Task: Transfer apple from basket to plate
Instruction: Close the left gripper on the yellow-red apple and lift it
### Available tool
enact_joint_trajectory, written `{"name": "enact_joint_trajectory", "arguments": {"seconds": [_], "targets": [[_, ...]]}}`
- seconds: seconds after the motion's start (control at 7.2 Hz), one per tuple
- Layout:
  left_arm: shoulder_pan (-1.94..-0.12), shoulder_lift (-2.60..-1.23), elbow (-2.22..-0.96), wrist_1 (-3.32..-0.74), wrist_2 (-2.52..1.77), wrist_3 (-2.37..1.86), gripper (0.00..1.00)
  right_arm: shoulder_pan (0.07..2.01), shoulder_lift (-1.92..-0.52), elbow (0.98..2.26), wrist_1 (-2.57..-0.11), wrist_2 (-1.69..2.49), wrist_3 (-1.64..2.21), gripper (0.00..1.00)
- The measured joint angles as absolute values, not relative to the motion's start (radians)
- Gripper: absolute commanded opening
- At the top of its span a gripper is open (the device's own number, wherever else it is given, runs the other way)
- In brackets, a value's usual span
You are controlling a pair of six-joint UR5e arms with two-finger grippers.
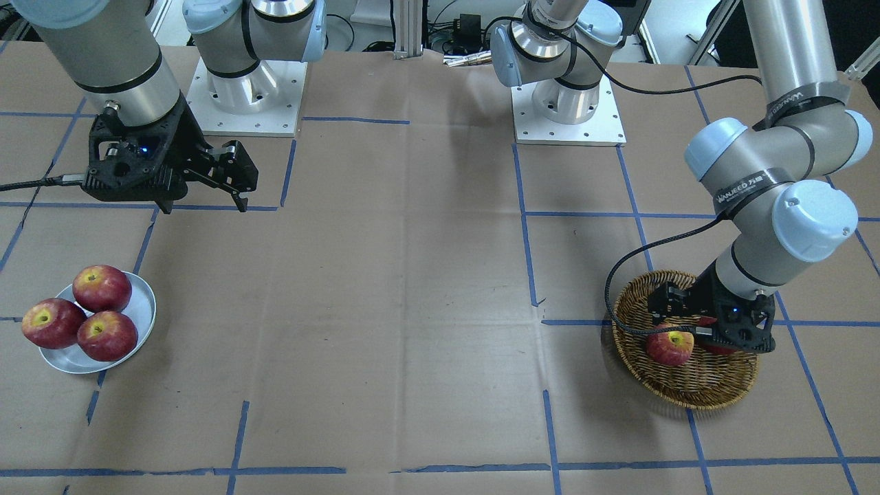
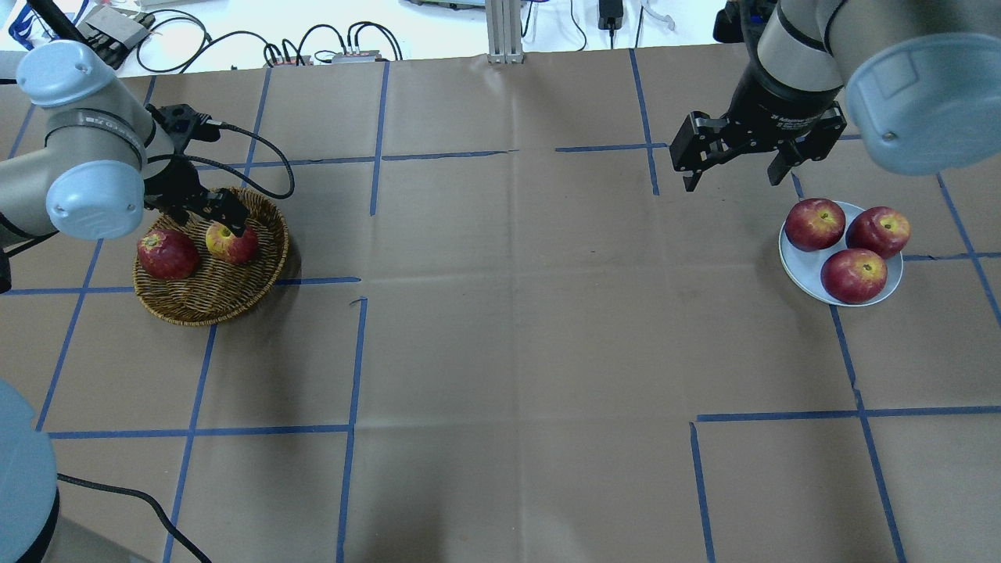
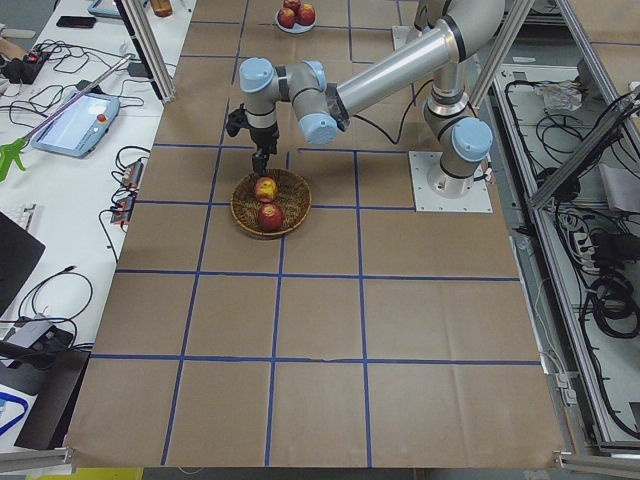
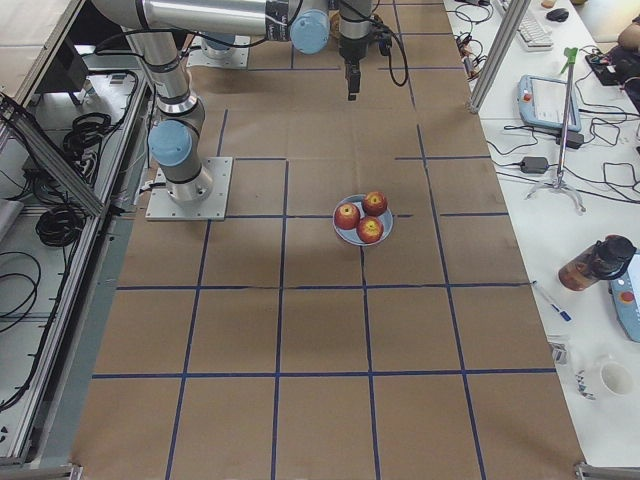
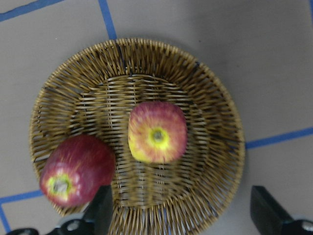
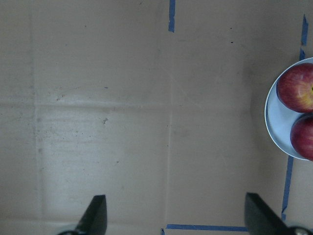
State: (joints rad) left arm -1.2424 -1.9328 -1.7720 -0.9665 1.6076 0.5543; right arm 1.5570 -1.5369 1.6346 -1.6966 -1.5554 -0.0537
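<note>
My left claw (image 5: 180, 208) gapes wide over the round tan wicker basket (image 5: 215, 93). Mid-frame in it sits the pale pinkish-red apple (image 5: 157, 132), stem hollow up, yellow-streaked with a yellow patch round the hollow; a darker red apple (image 5: 76, 169) lies lower left. My right claw (image 2: 733, 180), upper right of the overhead view, is spread wide too.

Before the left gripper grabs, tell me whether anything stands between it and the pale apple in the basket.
Nothing visible does. The left gripper hangs open above the apple in the basket. The darker apple lies to the side, apart from it.
</note>
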Motion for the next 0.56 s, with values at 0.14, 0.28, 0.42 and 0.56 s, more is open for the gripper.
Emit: {"name": "enact_joint_trajectory", "arguments": {"seconds": [0.14,0.28,0.42,0.56], "targets": [[-1.239,-1.955,-1.79,-0.925,1.605,0.553,0.98,1.557,-1.537,1.635,-1.697,-1.555,-0.054,1.0],[-1.237,-1.983,-1.802,-0.889,1.593,0.551,0.9,1.557,-1.537,1.635,-1.697,-1.555,-0.054,1.0],[-1.237,-2.009,-1.807,-0.864,1.577,0.553,0.61,1.557,-1.537,1.635,-1.697,-1.555,-0.054,1.0],[-1.235,-2.023,-1.808,-0.853,1.571,0.555,0.41,1.557,-1.537,1.635,-1.697,-1.555,-0.054,1.0]]}}
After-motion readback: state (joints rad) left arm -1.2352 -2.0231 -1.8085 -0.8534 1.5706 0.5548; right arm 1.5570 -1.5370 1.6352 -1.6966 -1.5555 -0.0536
